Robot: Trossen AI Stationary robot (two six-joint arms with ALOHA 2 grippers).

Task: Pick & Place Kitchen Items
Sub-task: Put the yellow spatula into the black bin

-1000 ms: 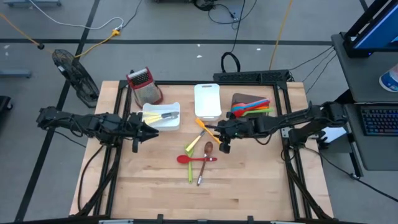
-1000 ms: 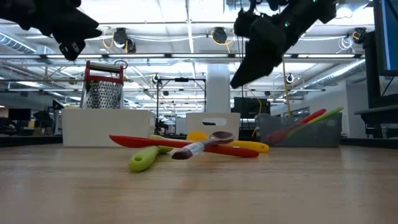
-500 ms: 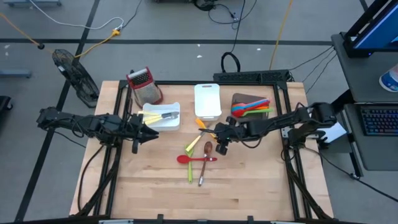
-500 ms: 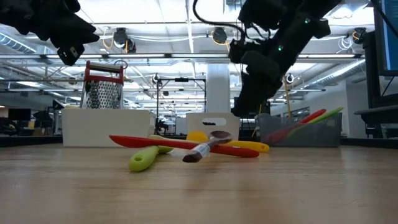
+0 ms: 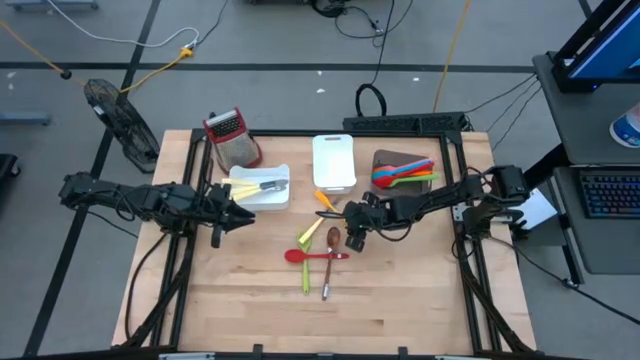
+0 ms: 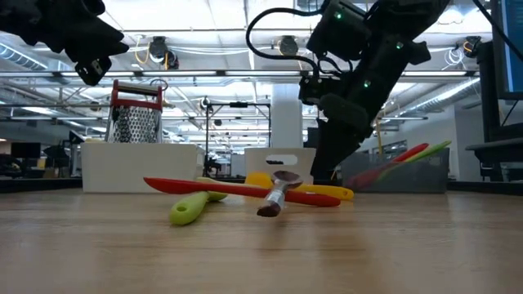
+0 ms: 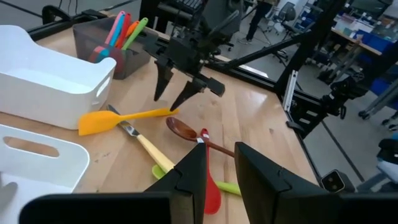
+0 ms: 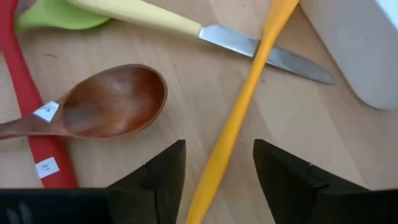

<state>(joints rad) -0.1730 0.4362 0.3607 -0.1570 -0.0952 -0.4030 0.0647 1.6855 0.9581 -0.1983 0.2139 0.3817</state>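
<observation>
Utensils lie in a loose pile on the table [image 5: 400, 300], all placed here relative to the empty white tray [image 5: 334, 160]. Just in front of that tray: an orange spatula [image 8: 239, 106], its handle running between my right pincer's two fingers without touching either. Crossing under it, a yellow-handled knife [image 8: 186, 25] with the metal blade pointing toward the tray. A brown wooden spoon [image 8: 109, 102] sits a little farther from the tray, bowl up, its handle lying over a red spatula [image 5: 312, 256]. A green utensil [image 6: 189, 208] lies in the same pile, farthest from the tray.

My right pincer [image 5: 352, 238] is low over the pile, jaws parted, astride the orange handle, holding nothing.

My left pincer [image 5: 222, 218] hangs in the air in front of the second white tray [image 5: 283, 193], which stands to the left of the empty one and holds a metal utensil [image 5: 266, 185]. Its fingers stand a narrow gap apart with nothing between them.

To the right of the empty tray, a dark bin [image 5: 392, 160] holds coloured spoons [image 5: 405, 173]. A red-topped grater [image 5: 232, 138] stands to the left of the empty tray, behind the second one.
</observation>
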